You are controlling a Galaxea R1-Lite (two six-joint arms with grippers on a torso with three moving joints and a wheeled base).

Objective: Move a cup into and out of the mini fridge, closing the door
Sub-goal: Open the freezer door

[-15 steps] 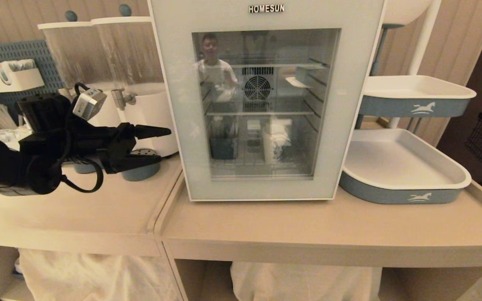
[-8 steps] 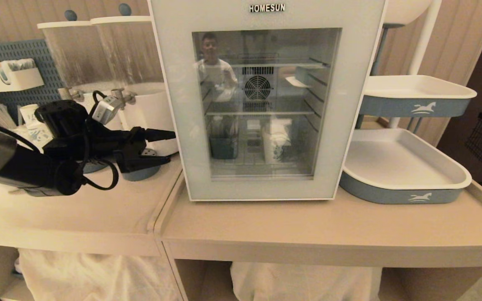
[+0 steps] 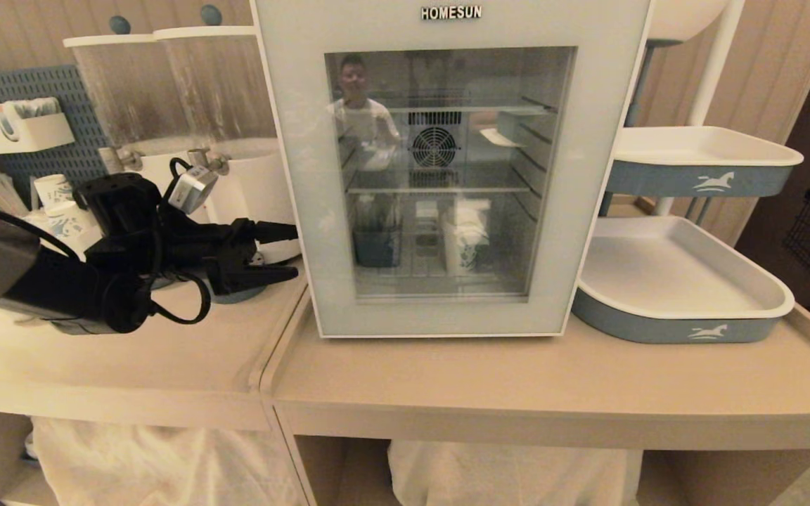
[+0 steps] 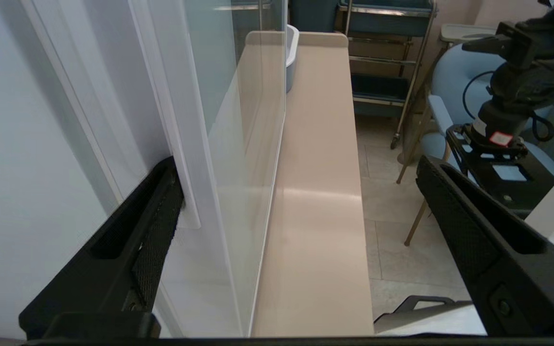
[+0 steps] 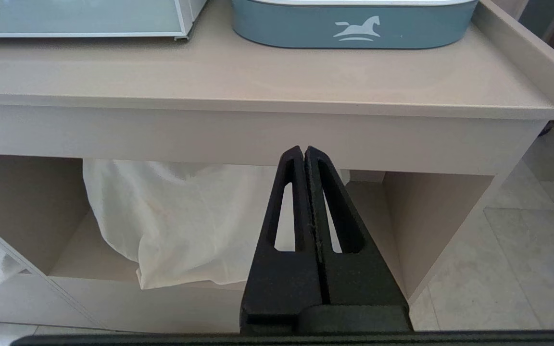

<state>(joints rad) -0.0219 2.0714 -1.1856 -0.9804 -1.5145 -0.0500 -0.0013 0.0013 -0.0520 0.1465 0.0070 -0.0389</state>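
The white mini fridge stands mid-table with its glass-windowed door closed. Through the glass the tall white paper cup shows on the lower shelf, beside a dark blue container. My left gripper is open and level at the door's left edge. In the left wrist view the left gripper straddles the door's edge, and one of its fingers lies against the fridge's side wall by the seam. My right gripper is shut on nothing, low in front of the table's edge.
Two clear drink dispensers and a pegboard shelf stand left of the fridge, with short patterned paper cups behind my arm. A two-tier blue-and-white tray rack is at the right. White cloth fills the cubby below.
My left arm has moved right and a little lower, bringing its open fingers up to the door's left edge. The door stays closed and the right arm is still.
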